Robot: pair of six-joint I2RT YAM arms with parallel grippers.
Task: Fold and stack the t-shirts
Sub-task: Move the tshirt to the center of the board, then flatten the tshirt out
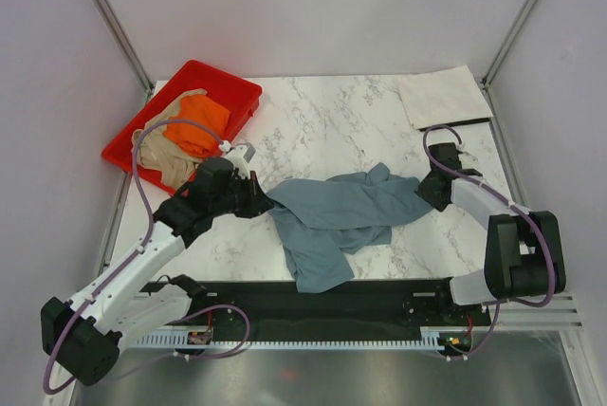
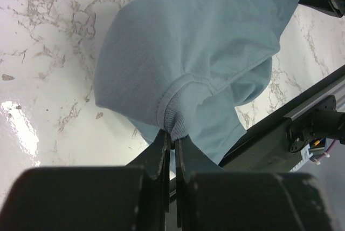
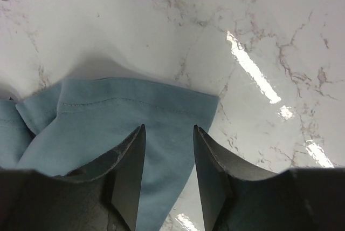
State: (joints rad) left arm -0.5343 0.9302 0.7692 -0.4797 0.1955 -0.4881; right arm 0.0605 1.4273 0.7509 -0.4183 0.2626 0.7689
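- Left arm: reaches from its base at the near left corner up and to the right. The forearm is raised well above the table point(image 1: 322, 117) and the wrist points right, toward the middle.
- Left gripper point(image 2: 172, 136): jaws pressed together, pinching the ribbed collar of the blue shirt point(image 1: 341, 216). In the left wrist view the cloth bulges away from the fingertips in a rounded mound.
- Right arm: the upper link stands at the near right, the forearm runs back and left, and the wrist is bent down at the shirt's right end.
- Right gripper point(image 3: 170, 128): jaws about half apart, one finger point(image 3: 132, 161) on each side of a strip of the shirt. The stitched hem lies just beyond the tips. There is a clear gap between the pads, and the cloth lies flat on the marble, not pinched.
- Blue shirt: crumpled on the near middle of the table, stretched between the two grippers. One flap runs down to the near edge and overlaps the black strip there.
- Tray point(image 1: 228, 79): red, at the far left corner, set at an angle.
- Orange shirt point(image 1: 204, 121) and tan shirt point(image 1: 171, 150): both bundled inside the tray, the orange toward the far side, the tan nearer and draped at the rim.
- Far right corner: a pale flat piece point(image 1: 444, 98); what it is made of cannot be told.
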